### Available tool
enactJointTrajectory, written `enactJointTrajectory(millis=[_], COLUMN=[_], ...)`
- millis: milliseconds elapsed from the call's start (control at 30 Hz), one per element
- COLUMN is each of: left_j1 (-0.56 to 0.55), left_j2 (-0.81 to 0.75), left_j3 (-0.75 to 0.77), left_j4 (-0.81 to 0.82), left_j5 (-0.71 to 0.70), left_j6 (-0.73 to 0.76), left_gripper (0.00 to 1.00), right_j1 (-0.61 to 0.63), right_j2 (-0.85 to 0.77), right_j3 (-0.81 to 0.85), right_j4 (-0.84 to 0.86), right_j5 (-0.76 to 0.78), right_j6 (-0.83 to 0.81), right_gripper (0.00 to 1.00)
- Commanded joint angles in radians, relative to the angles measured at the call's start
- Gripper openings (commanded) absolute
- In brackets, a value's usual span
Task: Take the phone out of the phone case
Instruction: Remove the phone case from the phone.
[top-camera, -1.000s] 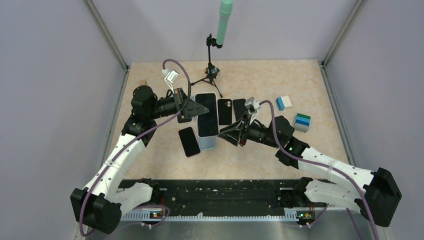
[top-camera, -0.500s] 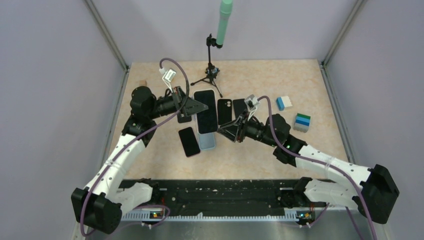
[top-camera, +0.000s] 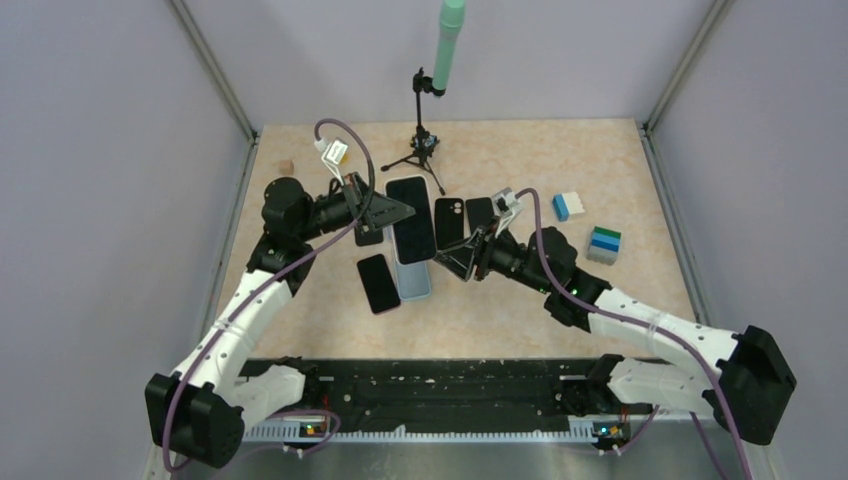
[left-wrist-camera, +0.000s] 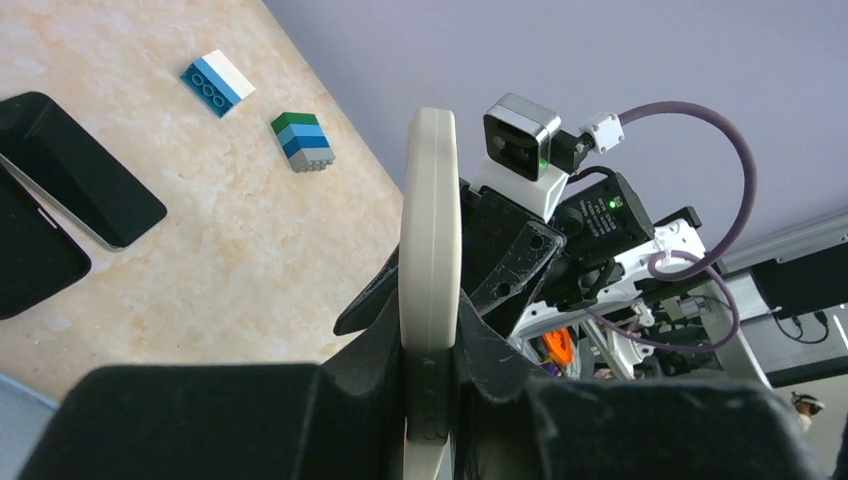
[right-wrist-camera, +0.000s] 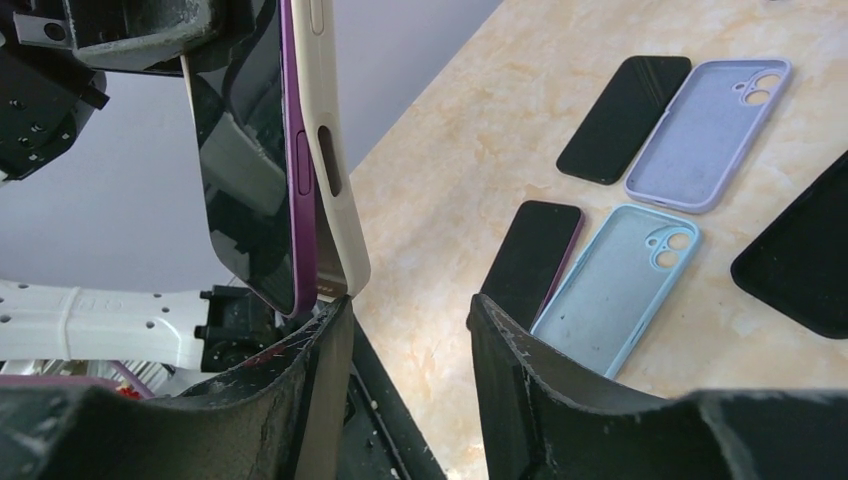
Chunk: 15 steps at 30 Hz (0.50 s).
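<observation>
My left gripper (top-camera: 384, 212) is shut on the side of a phone (top-camera: 412, 222) in a cream case and holds it above the table, screen up. In the left wrist view the case's cream edge (left-wrist-camera: 430, 230) stands clamped between my fingers (left-wrist-camera: 495, 355). In the right wrist view the purple-edged phone (right-wrist-camera: 250, 150) sits against the cream case (right-wrist-camera: 335, 170), and the two gape slightly at the lower corner. My right gripper (right-wrist-camera: 410, 315) is open, its left fingertip (right-wrist-camera: 335, 310) just under that corner. It shows at the phone's lower right in the top view (top-camera: 462, 260).
On the table lie a light blue case (top-camera: 416, 285), a black phone (top-camera: 378, 283), two more dark phones (top-camera: 450, 222) (top-camera: 478, 214) and a lilac case (right-wrist-camera: 705, 135). Blue and white blocks (top-camera: 568, 205) (top-camera: 604, 243) are to the right. A small tripod (top-camera: 425, 145) stands at the back.
My right gripper has shifted slightly at the phone's lower end. My left gripper has moved the cased phone slightly back.
</observation>
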Motion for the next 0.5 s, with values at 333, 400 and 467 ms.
enactJointTrajectory(millis=[333,400,467], left_j1=[-0.022,-0.023,-0.023], left_j2=[-0.047,-0.056,-0.063], left_j3=[-0.066,-0.07,-0.077], left_j4=[0.277,0.283,0.297], left_j5=[-0.008,-0.033,-0.051], left_j6=[-0.288,-0.296,-0.31], left_gripper=[0.0,0.0,0.0], right_j1=[-0.008,-0.007,-0.007], right_j2=[0.087,0.102,0.112], right_j3=[0.012,0.003,-0.007], right_j4=[0.153,0.192,0.23], right_j5=[-0.055,-0.075,-0.087], right_j6=[0.045,0.069,0.092], right_gripper=[0.5,0.5,0.5])
